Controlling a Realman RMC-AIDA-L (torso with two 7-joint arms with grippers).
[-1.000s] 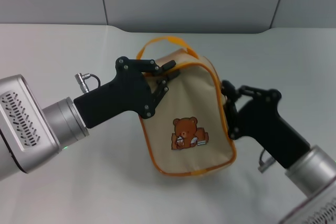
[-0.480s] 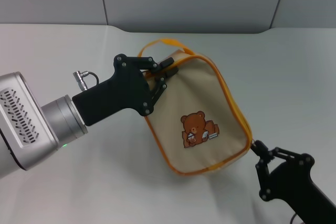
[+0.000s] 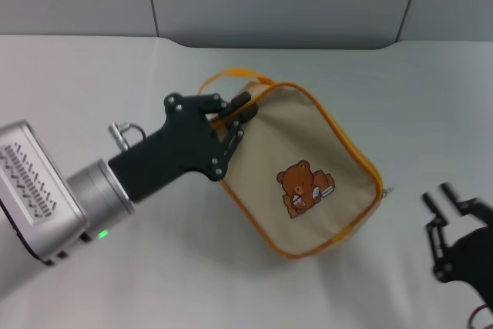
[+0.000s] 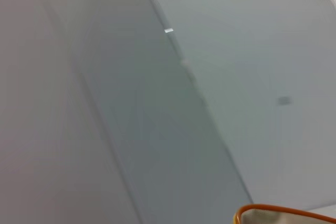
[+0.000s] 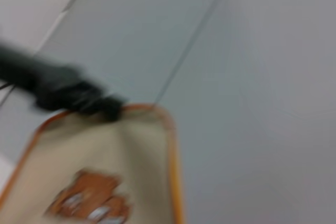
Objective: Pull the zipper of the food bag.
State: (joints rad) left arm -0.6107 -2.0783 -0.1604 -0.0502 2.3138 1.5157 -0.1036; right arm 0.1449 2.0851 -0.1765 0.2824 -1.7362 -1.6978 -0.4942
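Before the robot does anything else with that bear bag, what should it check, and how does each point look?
1. Left end effector grips the food bag at its top corner: ok.
2. Right end effector holds the zipper pull: not ok; it is open and clear of the bag.
3. Silver pull tab visible at the bag's right corner: ok.
4. Zipper fully drawn: cannot tell.
5. Bag resting flat on the table: not ok, it sits tilted.
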